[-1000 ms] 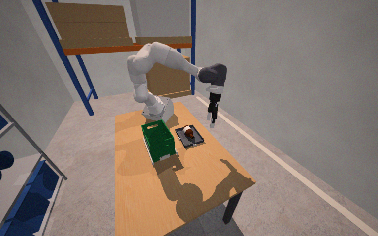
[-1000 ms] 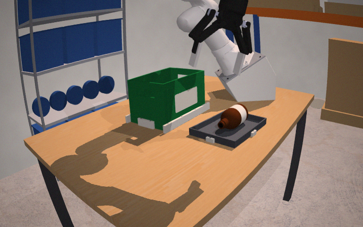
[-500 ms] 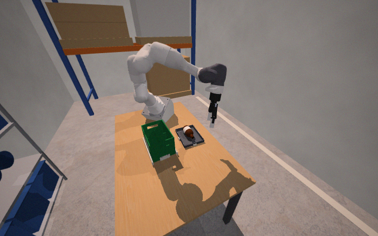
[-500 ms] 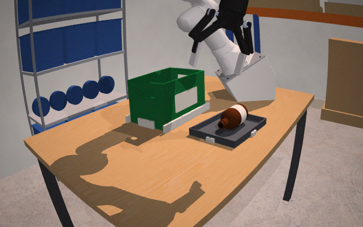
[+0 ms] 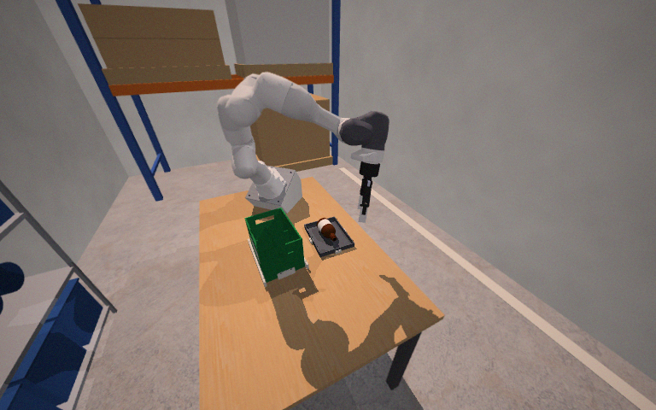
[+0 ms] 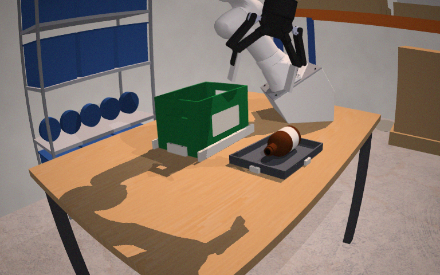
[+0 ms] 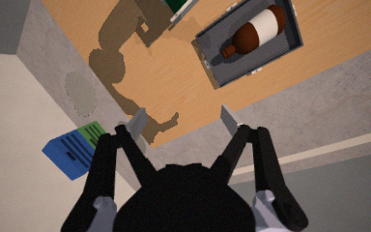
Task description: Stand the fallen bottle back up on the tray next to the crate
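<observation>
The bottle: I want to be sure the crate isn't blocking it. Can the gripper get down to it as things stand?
Probably yes. The bottle lies uncovered in the tray, apart from the crate; the open, empty gripper hangs above.

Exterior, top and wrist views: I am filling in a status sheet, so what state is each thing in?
Brown glass-look bottle with a white label: lying on its side in the tray, neck towards the table's near end.
Dark grey shallow tray: flat on the table, beside the crate.
Green open-topped crate: upright, nothing seen inside.
Black two-finger gripper: open, holding nothing, well above the table.
Wooden table: standing, carrying crate, tray and arm base.
</observation>
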Motion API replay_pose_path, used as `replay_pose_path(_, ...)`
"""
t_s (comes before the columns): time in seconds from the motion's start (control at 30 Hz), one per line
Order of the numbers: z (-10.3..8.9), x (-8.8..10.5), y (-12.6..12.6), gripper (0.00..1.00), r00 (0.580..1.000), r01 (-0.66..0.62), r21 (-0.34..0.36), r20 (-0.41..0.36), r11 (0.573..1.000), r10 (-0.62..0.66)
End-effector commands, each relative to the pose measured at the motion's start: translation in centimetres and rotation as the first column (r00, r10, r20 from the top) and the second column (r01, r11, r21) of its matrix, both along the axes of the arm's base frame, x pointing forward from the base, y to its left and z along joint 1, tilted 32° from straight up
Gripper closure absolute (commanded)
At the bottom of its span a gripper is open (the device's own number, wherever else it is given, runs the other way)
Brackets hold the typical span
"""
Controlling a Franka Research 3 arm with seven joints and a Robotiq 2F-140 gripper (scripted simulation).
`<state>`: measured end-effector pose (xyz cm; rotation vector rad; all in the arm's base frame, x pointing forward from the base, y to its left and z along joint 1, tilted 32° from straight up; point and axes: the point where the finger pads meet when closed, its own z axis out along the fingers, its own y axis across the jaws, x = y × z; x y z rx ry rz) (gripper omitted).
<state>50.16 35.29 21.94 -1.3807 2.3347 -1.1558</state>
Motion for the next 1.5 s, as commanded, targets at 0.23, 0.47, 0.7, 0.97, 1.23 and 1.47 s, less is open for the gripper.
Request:
replay_pose_path(0.23,0.0,0.0,0.3,0.0,0.999,0.021,0.029,0.026,0.999,-0.022)
replay_pose_path(0.47,0.0,0.0,0.3,0.0,0.999,0.021,0.029,0.026,0.999,-0.022)
replay_pose_path(0.7,-0.5,-1.0,-0.8,0.0,0.994,0.089,0.105,0.059,0.991,-0.095)
replay_pose_path(0.97,-0.5,-1.0,-0.8,0.0,0.994,0.089,0.105,0.059,0.991,-0.095)
replay_pose_path(1.23,-0.5,-1.0,-0.8,0.0,0.994,0.089,0.105,0.059,0.991,-0.095)
replay_pose_path(1.47,-1.1,-2.0,-1.9,0.0,0.982,0.154,0.179,0.083,0.972,-0.171)
